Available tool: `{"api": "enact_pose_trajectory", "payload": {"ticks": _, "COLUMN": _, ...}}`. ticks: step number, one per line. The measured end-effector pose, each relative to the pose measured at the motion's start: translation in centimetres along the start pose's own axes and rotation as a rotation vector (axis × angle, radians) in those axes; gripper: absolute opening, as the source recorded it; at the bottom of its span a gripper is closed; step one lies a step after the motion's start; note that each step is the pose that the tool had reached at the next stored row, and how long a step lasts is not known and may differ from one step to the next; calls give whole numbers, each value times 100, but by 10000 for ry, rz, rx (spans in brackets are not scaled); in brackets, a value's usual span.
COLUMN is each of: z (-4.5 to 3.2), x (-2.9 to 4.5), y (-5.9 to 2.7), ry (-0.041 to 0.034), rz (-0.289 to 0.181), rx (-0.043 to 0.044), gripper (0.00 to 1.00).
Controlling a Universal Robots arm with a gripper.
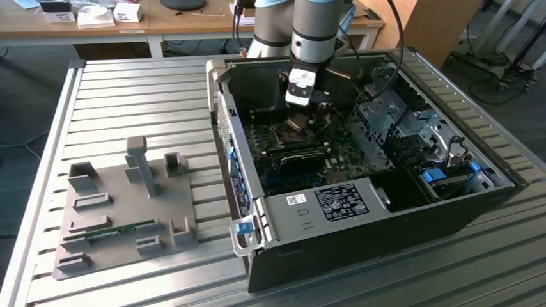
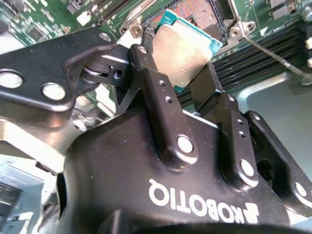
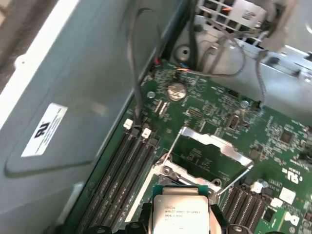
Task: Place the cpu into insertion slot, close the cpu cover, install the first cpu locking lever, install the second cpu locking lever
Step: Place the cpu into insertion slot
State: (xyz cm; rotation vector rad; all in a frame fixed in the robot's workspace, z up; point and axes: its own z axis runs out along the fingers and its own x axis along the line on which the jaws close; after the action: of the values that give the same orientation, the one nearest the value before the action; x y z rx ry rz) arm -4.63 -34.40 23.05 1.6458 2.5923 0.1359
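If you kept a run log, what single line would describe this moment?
gripper shut on cpu | cpu held near insertion slot, not seated | cpu cover open

The case lies open on top, leaving free entry to the board. Around the slot stand the raised cover, splayed levers and a hanging cable. The cpu in the jaws hangs over the slot.

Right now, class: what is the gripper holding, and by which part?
The gripper holds the cpu, its fingers pinching two opposite edges.
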Motion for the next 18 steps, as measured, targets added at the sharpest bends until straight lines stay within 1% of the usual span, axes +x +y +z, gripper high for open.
{"api": "enact_pose_trajectory", "payload": {"ticks": 18, "z": 1, "x": 0, "y": 0, "ry": -363, "rz": 3259, "rx": 32, "gripper": 54}}
